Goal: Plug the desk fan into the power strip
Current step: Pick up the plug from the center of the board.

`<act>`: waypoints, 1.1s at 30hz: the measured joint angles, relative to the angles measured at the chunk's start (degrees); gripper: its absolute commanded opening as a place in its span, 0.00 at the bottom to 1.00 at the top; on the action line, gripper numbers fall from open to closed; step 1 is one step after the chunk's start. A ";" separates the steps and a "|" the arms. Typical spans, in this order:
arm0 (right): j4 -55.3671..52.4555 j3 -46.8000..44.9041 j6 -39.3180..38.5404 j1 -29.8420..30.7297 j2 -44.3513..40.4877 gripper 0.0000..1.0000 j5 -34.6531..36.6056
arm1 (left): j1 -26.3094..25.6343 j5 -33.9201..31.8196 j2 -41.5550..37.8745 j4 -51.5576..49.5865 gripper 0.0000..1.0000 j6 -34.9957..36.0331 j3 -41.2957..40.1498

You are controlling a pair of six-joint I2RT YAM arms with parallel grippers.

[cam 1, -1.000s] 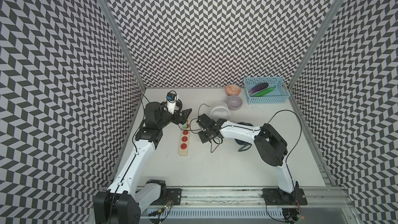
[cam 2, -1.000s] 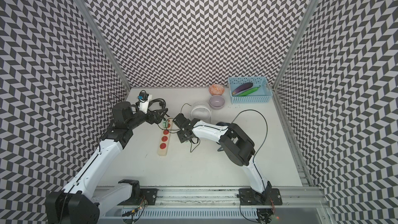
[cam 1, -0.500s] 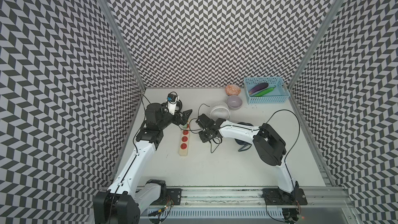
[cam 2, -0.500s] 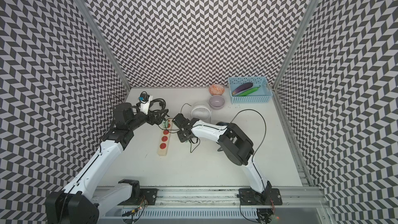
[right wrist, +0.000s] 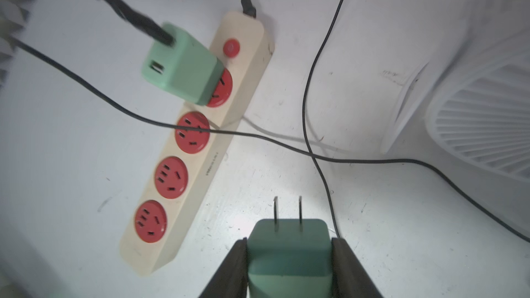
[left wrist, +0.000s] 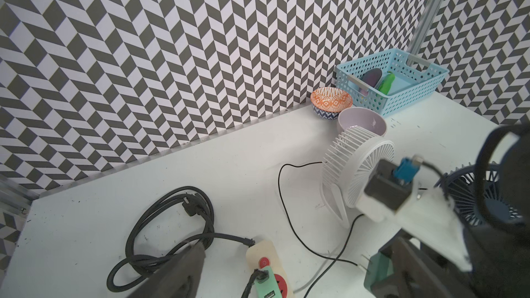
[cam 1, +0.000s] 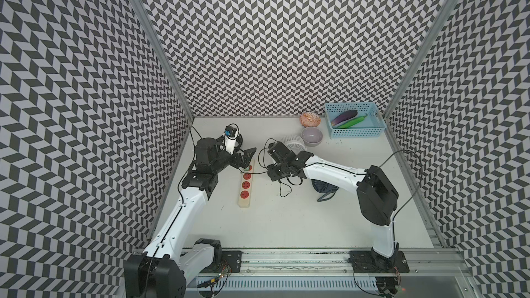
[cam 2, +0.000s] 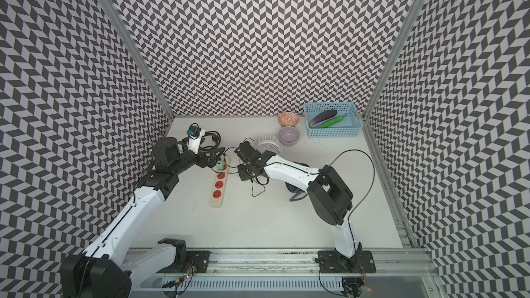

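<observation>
In both top views the power strip (cam 1: 246, 184) lies on the bench (cam 1: 286, 225) between the arms, its long axis running from the front rail toward the back wall. Your left hand (cam 1: 246, 159) hangs spread over its far end. Your right hand (cam 1: 272, 171) sits just beside that end, on the right arm's side. The blue basket (cam 1: 355, 133) at the back holds an eggplant (cam 1: 344, 117) and a cucumber (cam 1: 355, 121). From the left wrist, the orange bowl (left wrist: 331, 101) and purple bowl (left wrist: 361, 123) look empty. A white fan (left wrist: 361, 173) and a dark blue fan (left wrist: 470, 196) stand beyond the strip, and you cannot tell which owns the held plug. From the right wrist, the hand pinches a green plug (right wrist: 288, 250), its prongs aimed at bare bench beside the strip. A light green adapter (right wrist: 183, 64) fills the socket nearest the switch and three sockets are free, so the move likely turns on shifting toward the left arm's side.
</observation>
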 measured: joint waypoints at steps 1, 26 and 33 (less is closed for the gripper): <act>1.03 -0.63 0.87 -0.90 -1.25 0.28 -1.01 | -0.20 -0.24 0.00 -0.79 1.00 0.50 0.81; 46.95 -29.31 47.76 -17.14 -17.05 0.19 -30.60 | -14.03 -6.64 8.07 -9.73 0.86 28.41 16.31; 56.08 -31.71 57.75 -17.40 -18.91 0.16 -31.15 | -18.32 -8.79 11.19 -10.49 0.88 37.42 18.58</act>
